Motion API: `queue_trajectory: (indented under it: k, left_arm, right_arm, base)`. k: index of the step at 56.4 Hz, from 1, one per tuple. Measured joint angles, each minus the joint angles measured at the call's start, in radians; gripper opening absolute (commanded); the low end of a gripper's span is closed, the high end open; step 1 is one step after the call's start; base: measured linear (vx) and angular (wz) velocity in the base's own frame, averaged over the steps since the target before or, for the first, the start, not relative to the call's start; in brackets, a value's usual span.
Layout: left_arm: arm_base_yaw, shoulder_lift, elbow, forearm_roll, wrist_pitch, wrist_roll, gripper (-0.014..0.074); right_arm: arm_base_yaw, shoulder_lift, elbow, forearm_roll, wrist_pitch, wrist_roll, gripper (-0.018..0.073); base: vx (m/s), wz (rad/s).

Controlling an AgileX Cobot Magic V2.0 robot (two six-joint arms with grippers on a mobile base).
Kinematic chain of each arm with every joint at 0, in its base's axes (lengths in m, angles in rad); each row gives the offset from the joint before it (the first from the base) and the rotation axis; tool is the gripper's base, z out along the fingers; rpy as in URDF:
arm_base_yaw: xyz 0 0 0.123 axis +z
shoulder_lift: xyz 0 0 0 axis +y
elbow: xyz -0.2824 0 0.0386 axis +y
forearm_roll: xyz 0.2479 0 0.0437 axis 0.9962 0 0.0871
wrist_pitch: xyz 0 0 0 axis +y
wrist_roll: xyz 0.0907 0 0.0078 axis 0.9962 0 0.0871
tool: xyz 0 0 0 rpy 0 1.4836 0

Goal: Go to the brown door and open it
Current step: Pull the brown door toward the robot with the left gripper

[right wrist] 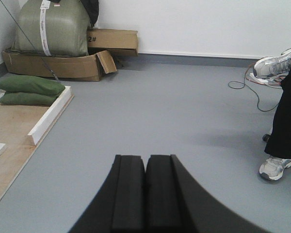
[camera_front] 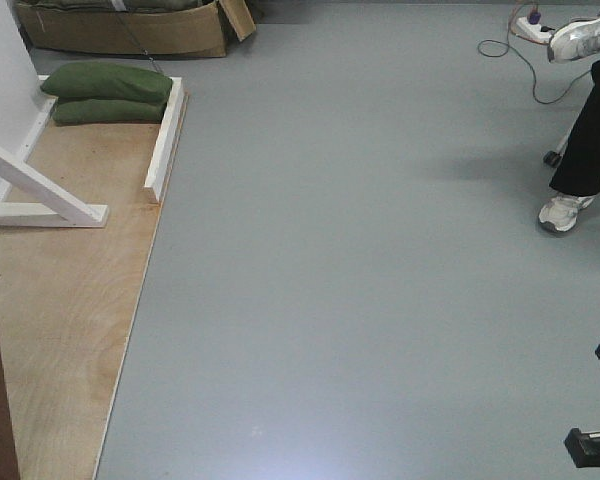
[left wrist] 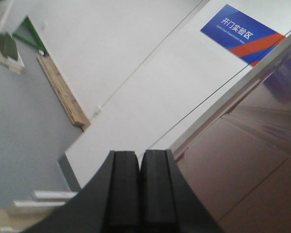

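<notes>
Nearby, glossy reddish-brown panelled door [left wrist: 252,160]; left claw [left wrist: 140,160] and right claw [right wrist: 145,165] closed, empty.

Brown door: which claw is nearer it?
Left. The left claw is close by the brown door, whose glossy panels fill the right of its wrist view. The right claw faces open grey floor, no door in its view.

Down on the grey floor [camera_front: 360,280] now: left side, pale plywood board [camera_front: 60,300] lying flat. Upper left, white wooden frame [camera_front: 165,135] on the board, two green sandbags [camera_front: 105,82] stacked there. Top edge, cardboard box [camera_front: 130,30]. Upper right, power strip [camera_front: 528,28], white sneaker [camera_front: 563,212] planted.
</notes>
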Motion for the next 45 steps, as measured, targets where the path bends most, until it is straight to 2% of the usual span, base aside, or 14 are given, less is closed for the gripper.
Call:
queue_trajectory:
  k: [6,12,22,34,45]
  left_arm:
    - [0.001,0.0,-0.023,-0.01,-0.002,0.144,-0.0003]
    - [-0.002,-0.001,-0.029,-0.071,0.046,0.2,-0.0003]
    - [-0.004,-0.008,-0.029,-0.131,0.147,0.217,-0.0003]
    - [-0.01,-0.011,-0.029,-0.254,0.252,0.219,-0.0003]
    - [-0.043,-0.017,-0.029,-0.274,0.256,0.218,-0.0003]
  right_arm:
    - [0.0,0.0,0.0,0.0,0.0,0.0,0.0]
    - [0.0,0.0,0.0,0.0,0.0,0.0,0.0]
    - [0.0,0.0,0.0,0.0,0.0,0.0,0.0]
    - [0.0,0.0,0.0,0.0,0.0,0.0,0.0]
    - [0.0,0.0,0.0,0.0,0.0,0.0,0.0]
  base:
    - [0.0,0.0]
    - [0.0,0.0]
    - [0.0,0.0]
    - [0.0,0.0]
    - [0.0,0.0]
